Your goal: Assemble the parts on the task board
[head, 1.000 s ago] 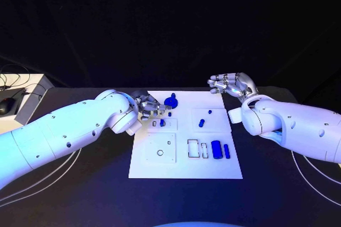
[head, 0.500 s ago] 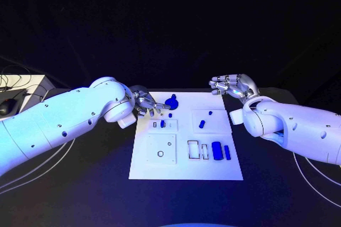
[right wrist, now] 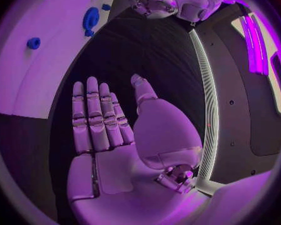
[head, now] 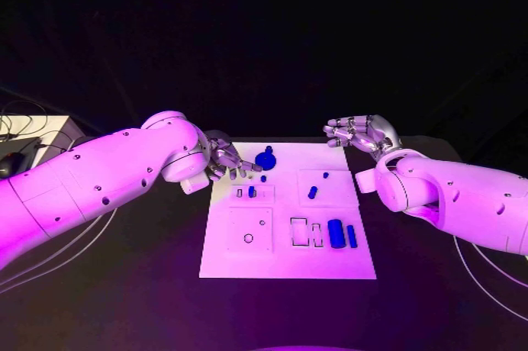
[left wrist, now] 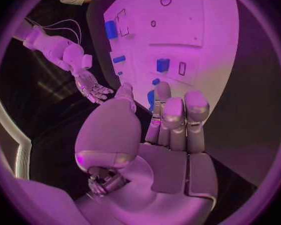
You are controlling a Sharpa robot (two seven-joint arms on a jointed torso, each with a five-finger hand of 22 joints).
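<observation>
Two bulky, rounded arms, the left arm [head: 99, 175] and the right arm [head: 462, 198], are showing smooth glossy shells dotted with small dark screw holes, with seams running between the segments. Each is ending in a metallic hand, the left hand [head: 228, 159] and the right hand [head: 358, 131], built of jointed, segmented fingers with broad flat pads and a plated palm. Thin pale cables [head: 55, 267] are trailing beside the arms.
</observation>
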